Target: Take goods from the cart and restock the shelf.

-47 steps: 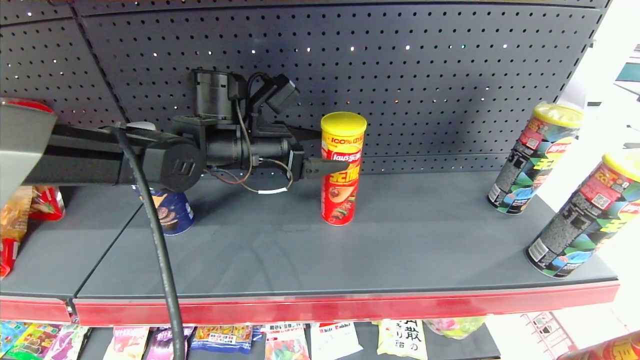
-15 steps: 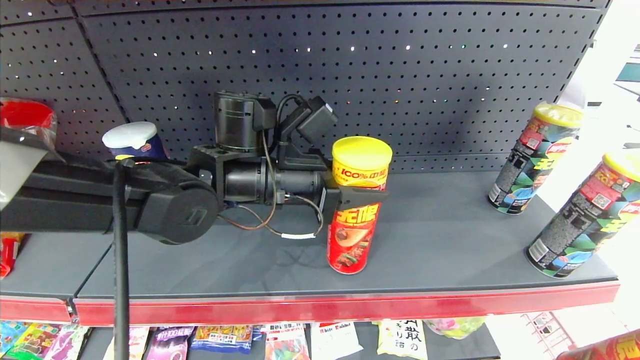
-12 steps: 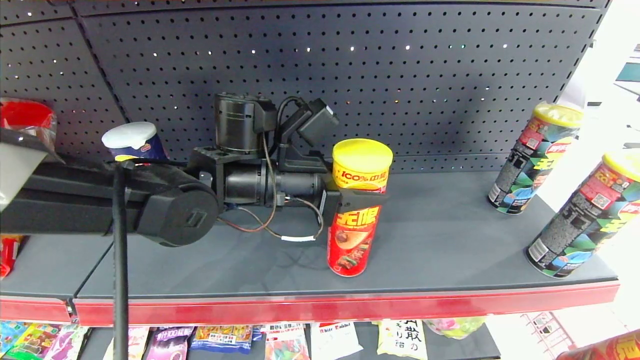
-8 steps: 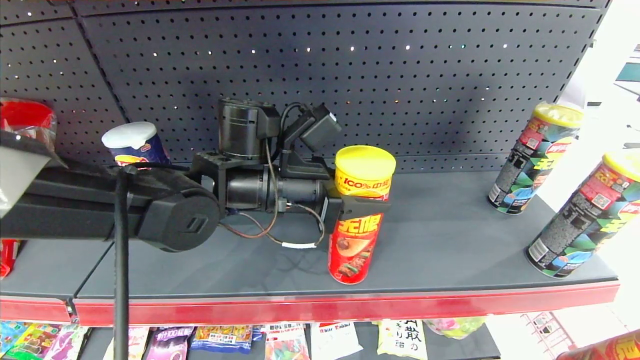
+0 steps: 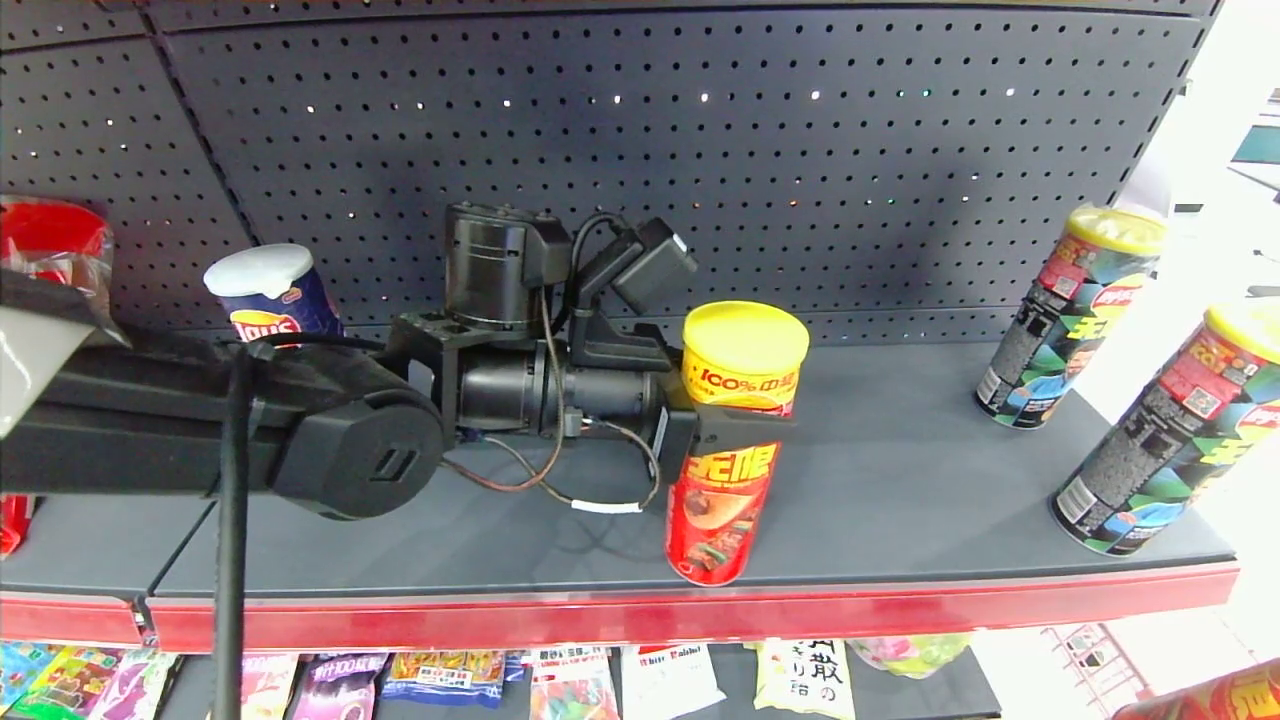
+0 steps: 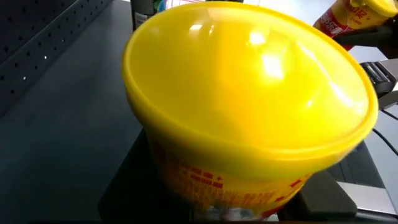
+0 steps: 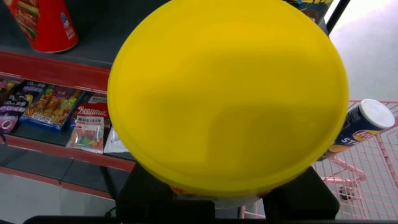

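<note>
Head view: the left gripper (image 5: 745, 420) is clamped round the upper part of the red can (image 5: 715, 510), which stands lid up, long axis near vertical, by the front lip of the shelf (image 5: 900, 500). I judge it is being picked up; next comes lifting it off the shelf. Left wrist view: its yellow lid (image 6: 249, 81) faces the camera. Right wrist view: the right gripper (image 7: 217, 202) grips a second can (image 7: 227, 93), lid toward the camera, the cart (image 7: 373, 168) beyond.
</note>
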